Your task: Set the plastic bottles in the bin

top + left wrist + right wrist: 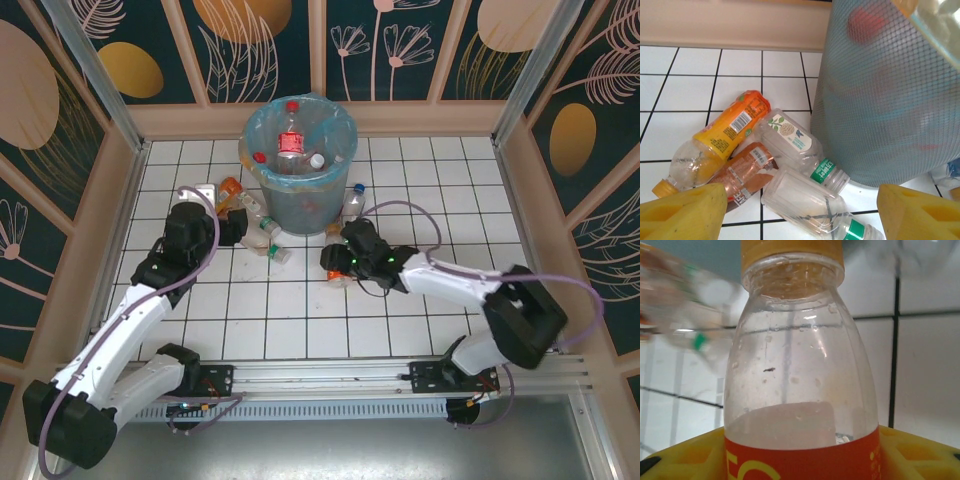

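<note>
The bin (262,118), grey-blue with a light-blue liner, stands at the back centre and holds several plastic bottles (291,142). My left gripper (236,229) hovers open at the bin's left, over a cluster of lying bottles: two clear ones with green neck bands (807,199) (792,141), an orange one (729,126) and a brown-labelled one (742,172). In the left wrist view the bin's mesh wall (890,100) is at the right. My right gripper (336,263) is in front of the bin, shut on a clear bottle with an orange label and yellow cap (800,355); its yellow pads (922,452) press both sides.
Another bottle lies at the bin's right foot, one with a blue cap (357,189). A wooden curb (420,120) and patterned walls enclose the white tiled floor. Open tiles stretch between the arms and toward the near rail (330,375).
</note>
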Robot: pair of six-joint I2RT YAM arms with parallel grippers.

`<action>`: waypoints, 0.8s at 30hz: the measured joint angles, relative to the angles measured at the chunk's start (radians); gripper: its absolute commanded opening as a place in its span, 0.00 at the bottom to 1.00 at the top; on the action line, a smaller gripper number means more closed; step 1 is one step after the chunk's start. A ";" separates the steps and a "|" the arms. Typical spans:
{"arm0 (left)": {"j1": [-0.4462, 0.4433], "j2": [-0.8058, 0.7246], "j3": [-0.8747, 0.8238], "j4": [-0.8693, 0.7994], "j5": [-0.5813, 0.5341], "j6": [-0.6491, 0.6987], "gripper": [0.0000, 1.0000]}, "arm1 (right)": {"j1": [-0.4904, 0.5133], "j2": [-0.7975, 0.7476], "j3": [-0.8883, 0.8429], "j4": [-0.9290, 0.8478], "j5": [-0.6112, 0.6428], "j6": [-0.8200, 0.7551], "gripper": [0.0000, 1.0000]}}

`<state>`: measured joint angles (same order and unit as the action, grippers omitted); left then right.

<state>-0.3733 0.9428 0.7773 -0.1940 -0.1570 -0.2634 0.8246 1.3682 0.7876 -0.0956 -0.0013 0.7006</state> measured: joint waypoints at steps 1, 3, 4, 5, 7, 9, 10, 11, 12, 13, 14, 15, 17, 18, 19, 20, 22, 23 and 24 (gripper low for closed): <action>0.000 0.005 0.018 -0.001 0.003 0.000 0.79 | 0.000 -0.049 0.002 -0.010 0.000 -0.024 0.43; 0.000 0.012 0.057 0.001 0.018 0.003 0.79 | 0.002 -0.154 0.017 -0.036 0.003 -0.089 0.42; 0.000 0.015 0.076 0.005 0.021 0.006 0.78 | 0.002 -0.203 0.036 -0.045 0.008 -0.130 0.42; 0.000 0.018 0.091 0.010 0.023 0.010 0.78 | 0.003 -0.237 0.060 -0.050 0.014 -0.166 0.41; 0.000 0.026 0.122 0.021 0.026 0.021 0.78 | 0.004 -0.276 0.127 -0.051 0.033 -0.242 0.41; 0.000 0.039 0.147 0.035 0.026 0.033 0.78 | 0.003 -0.281 0.236 -0.045 0.066 -0.329 0.42; 0.000 0.047 0.158 0.042 0.027 0.039 0.78 | 0.003 -0.269 0.292 -0.034 0.084 -0.367 0.42; 0.000 0.058 0.172 0.042 0.031 0.044 0.78 | 0.000 -0.249 0.356 -0.024 0.097 -0.406 0.42; 0.000 0.069 0.187 0.043 0.039 0.048 0.78 | -0.006 -0.221 0.418 -0.010 0.111 -0.443 0.42; 0.000 0.089 0.213 0.046 0.047 0.052 0.78 | -0.016 -0.185 0.489 0.014 0.122 -0.481 0.42; 0.000 0.110 0.239 0.051 0.057 0.055 0.78 | -0.029 -0.149 0.542 0.041 0.129 -0.510 0.42; 0.000 0.137 0.275 0.059 0.072 0.058 0.78 | -0.051 -0.108 0.600 0.064 0.134 -0.540 0.42; 0.000 0.185 0.338 0.077 0.094 0.060 0.78 | -0.101 -0.024 0.682 0.113 0.133 -0.574 0.42; 0.000 0.211 0.372 0.085 0.104 0.061 0.78 | -0.132 0.021 0.715 0.140 0.132 -0.591 0.42; 0.000 0.236 0.405 0.096 0.115 0.061 0.77 | -0.159 0.068 0.735 0.170 0.126 -0.602 0.42; 0.000 0.259 0.431 0.108 0.124 0.060 0.77 | -0.187 0.112 0.747 0.194 0.123 -0.615 0.42; 0.000 0.300 0.470 0.139 0.143 0.058 0.77 | -0.230 0.196 0.751 0.240 0.112 -0.638 0.43; 0.000 0.312 0.478 0.149 0.151 0.057 0.77 | -0.245 0.231 0.751 0.252 0.108 -0.647 0.43; 0.000 0.321 0.480 0.160 0.157 0.057 0.77 | -0.257 0.271 0.750 0.267 0.104 -0.660 0.44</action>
<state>-0.3733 1.2640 1.2572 -0.0341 -0.0002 -0.2062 0.5674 1.6394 1.5375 0.1719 0.1028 0.0406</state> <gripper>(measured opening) 0.773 0.571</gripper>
